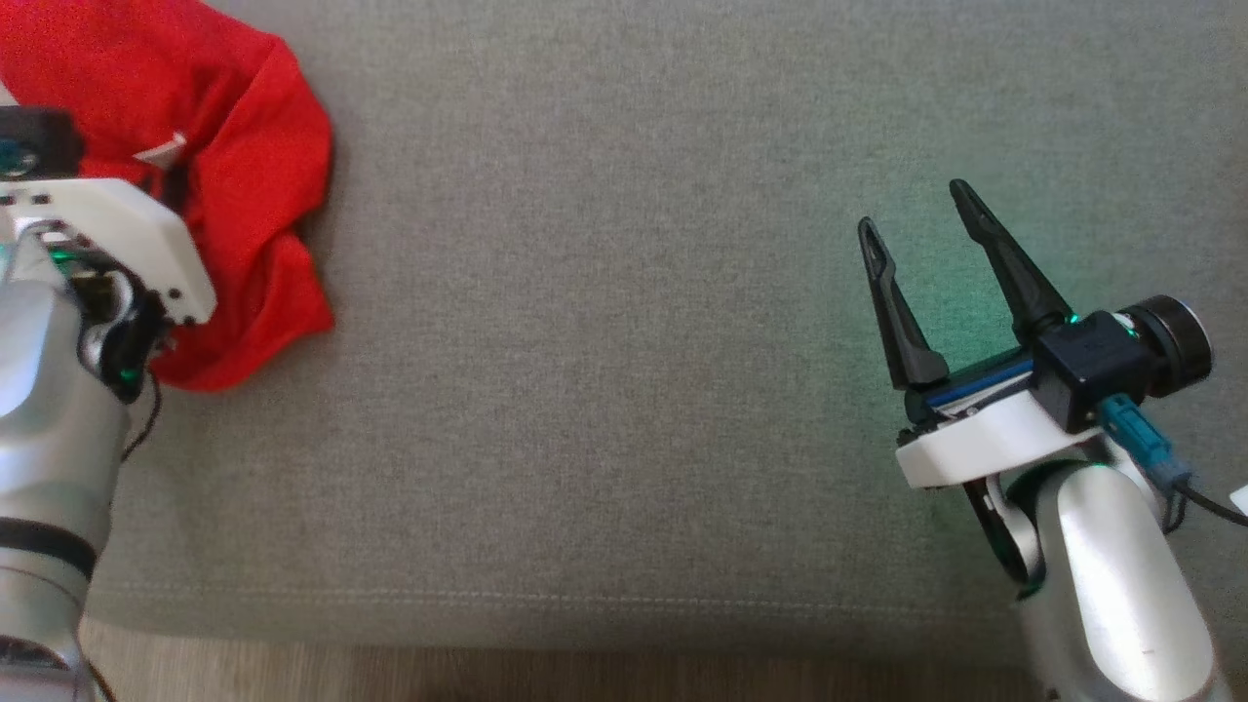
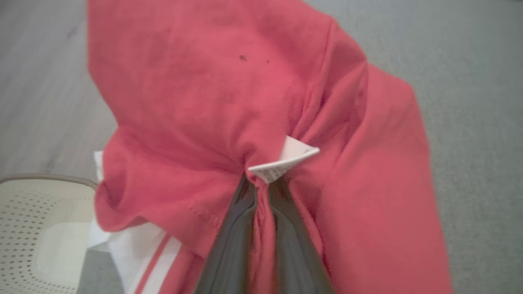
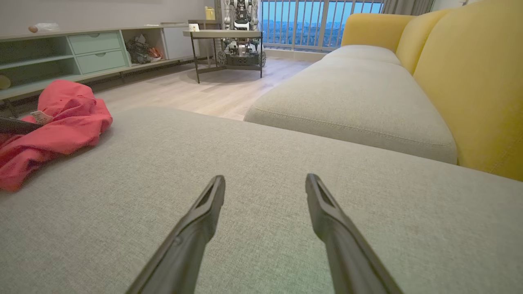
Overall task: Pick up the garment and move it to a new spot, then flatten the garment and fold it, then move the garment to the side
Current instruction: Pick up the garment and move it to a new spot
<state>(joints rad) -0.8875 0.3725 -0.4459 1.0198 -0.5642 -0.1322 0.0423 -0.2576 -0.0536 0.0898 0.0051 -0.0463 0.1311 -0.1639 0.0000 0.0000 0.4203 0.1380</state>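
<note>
At the far left, in the left wrist view, a white perforated plastic basket (image 2: 24,228) sits at the lower corner. A white cloth with red stripes (image 2: 143,253) shows just beside it, partly tucked under red fabric.

The left hand (image 2: 261,183) has its two dark fingers (image 2: 229,245) pressed together on a bunched fold of the crumpled red cloth garment (image 2: 204,102). The fabric is pinched between them, right below a small white sewn-in label (image 2: 286,161) that sticks up at the fingertips.

In the head view the garment (image 1: 244,195) lies heaped at the upper left corner of the broad grey woven seat cushion (image 1: 604,341). The left arm's white wrist housing covers part of it.

The middle of the cushion is bare fabric.

Well apart from the garment, at the right side of the cushion, the right hand (image 1: 912,206) hangs low over the cushion. Its fingers are spread wide with nothing between them, and in its own wrist view they point across the grey cloth (image 3: 265,179).

Beyond lie a pale wooden floor (image 3: 196,90) and, furthest right, a yellow upholstered sofa back (image 3: 470,81).
</note>
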